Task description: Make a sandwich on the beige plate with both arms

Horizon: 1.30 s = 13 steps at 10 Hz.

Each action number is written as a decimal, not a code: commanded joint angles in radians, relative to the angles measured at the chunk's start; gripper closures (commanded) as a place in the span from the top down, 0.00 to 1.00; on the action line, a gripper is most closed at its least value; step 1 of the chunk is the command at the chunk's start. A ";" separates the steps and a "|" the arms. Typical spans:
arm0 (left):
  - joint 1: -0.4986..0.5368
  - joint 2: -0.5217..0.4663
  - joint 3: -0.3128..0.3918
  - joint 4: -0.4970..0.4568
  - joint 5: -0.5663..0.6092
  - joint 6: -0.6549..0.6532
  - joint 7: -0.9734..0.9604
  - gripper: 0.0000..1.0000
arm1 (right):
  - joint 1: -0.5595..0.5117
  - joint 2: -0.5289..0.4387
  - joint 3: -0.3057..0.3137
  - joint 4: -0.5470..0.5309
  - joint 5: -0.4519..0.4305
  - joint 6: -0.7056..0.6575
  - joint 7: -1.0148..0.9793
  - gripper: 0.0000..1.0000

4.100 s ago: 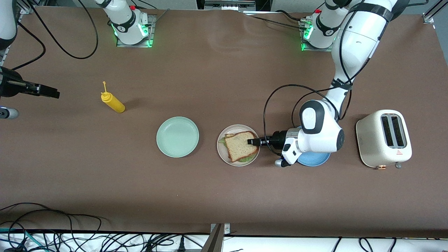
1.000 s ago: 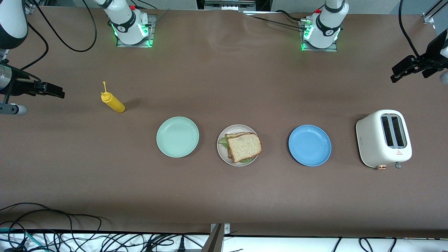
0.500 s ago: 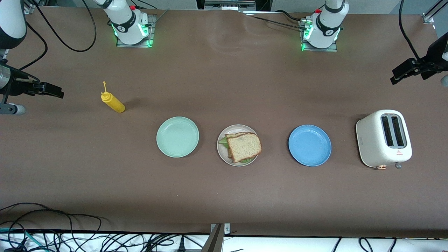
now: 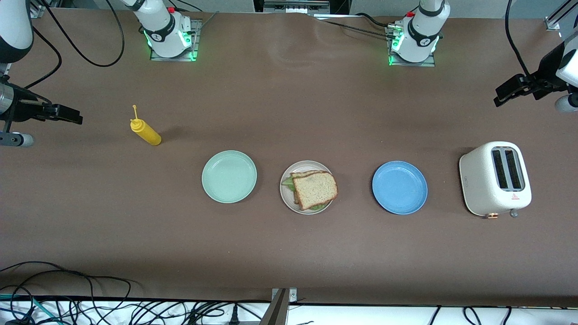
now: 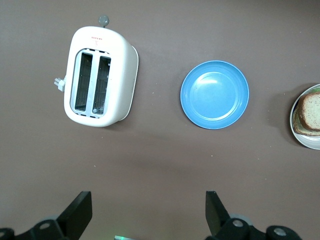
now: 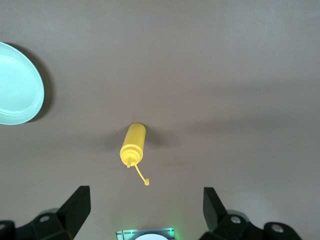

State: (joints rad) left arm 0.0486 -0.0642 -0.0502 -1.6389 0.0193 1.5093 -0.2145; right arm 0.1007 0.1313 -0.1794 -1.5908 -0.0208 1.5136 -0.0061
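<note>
The sandwich (image 4: pixel 314 189), two brown bread slices with green lettuce between them, lies on the beige plate (image 4: pixel 286 195) at the table's middle. Its edge also shows in the left wrist view (image 5: pixel 310 112) on the plate's rim (image 5: pixel 304 141). My left gripper (image 4: pixel 510 92) is open and empty, high over the bare table at the left arm's end. In its wrist view the left gripper (image 5: pixel 148 212) has wide-apart fingers. My right gripper (image 4: pixel 67 118) is open and empty over the right arm's end. The right gripper (image 6: pixel 146 210) shows wide-apart fingers in its wrist view.
A mint green plate (image 4: pixel 229 176) and a blue plate (image 4: pixel 399 187) flank the beige one. A white toaster (image 4: pixel 495 178) stands toward the left arm's end. A yellow squeeze bottle (image 4: pixel 145 130) stands toward the right arm's end. Cables lie along the table's near edge.
The left arm has let go of the top bread slice, left the sandwich and risen to the table's end. In the last second its gripper drifted slightly. The right arm barely moved.
</note>
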 commanded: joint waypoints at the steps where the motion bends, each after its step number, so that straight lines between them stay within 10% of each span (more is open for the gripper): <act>1: 0.013 0.003 0.003 0.014 -0.019 -0.032 -0.013 1.00 | -0.016 -0.009 0.001 0.015 -0.002 -0.024 -0.012 1.00; 13: 0.014 -0.002 0.003 0.014 -0.025 -0.078 0.004 1.00 | -0.047 0.004 -0.009 0.031 0.058 -0.035 -0.012 1.00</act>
State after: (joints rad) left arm 0.0542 -0.0641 -0.0413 -1.6388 0.0192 1.4516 -0.2184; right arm 0.0755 0.1360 -0.1844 -1.5833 0.0235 1.4969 -0.0060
